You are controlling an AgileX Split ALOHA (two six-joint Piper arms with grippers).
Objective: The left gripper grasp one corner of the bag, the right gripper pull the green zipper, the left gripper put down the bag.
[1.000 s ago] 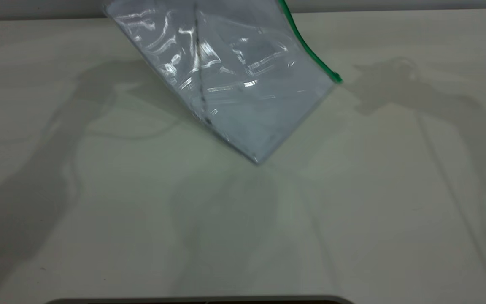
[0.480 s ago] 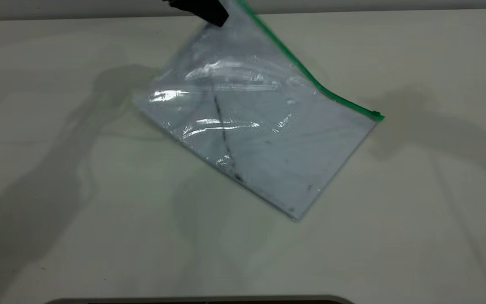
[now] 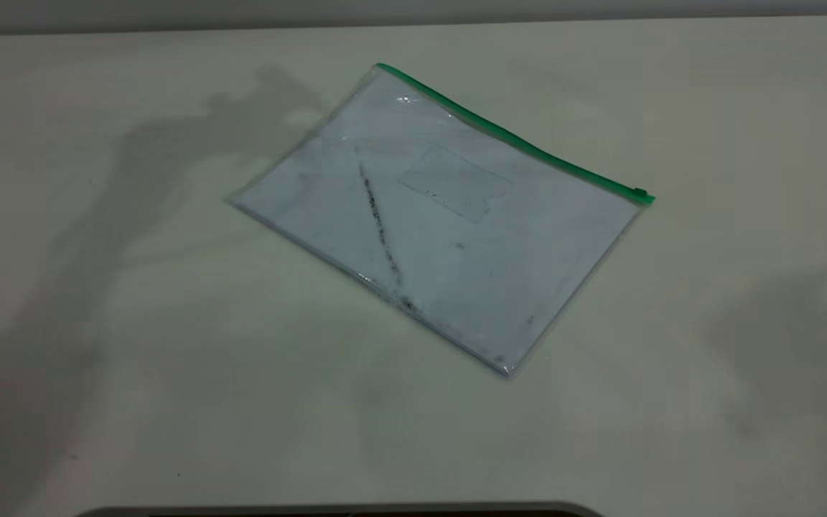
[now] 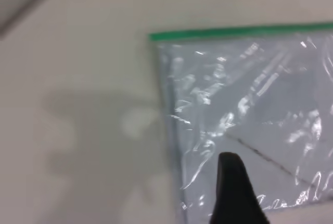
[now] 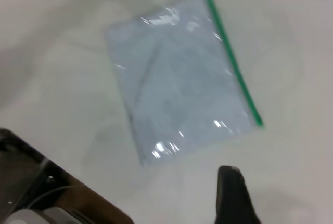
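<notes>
The bag (image 3: 449, 215) lies flat on the table, a white sheet and a dark diagonal smudge (image 3: 381, 230) showing through. The green zipper (image 3: 514, 136) runs along its far edge, with the slider tab (image 3: 641, 194) at the right end. The corner (image 3: 379, 70) at the strip's left end lies on the table. My left gripper (image 4: 270, 200) hovers open above the bag near that corner (image 4: 156, 39); only one finger (image 4: 232, 182) shows and it holds nothing. My right gripper (image 5: 270, 203) is open over bare table, apart from the bag (image 5: 177, 78). Neither gripper shows in the exterior view.
The pale table (image 3: 169, 359) spreads around the bag, with arm shadows at the left and right. A dark edge with cables (image 5: 47, 187) shows in the right wrist view. The table's far edge (image 3: 600, 18) runs behind the bag.
The bag, hanging from the left gripper a second ago, has come down and now lies flat. The left gripper has let go and risen out of the exterior view.
</notes>
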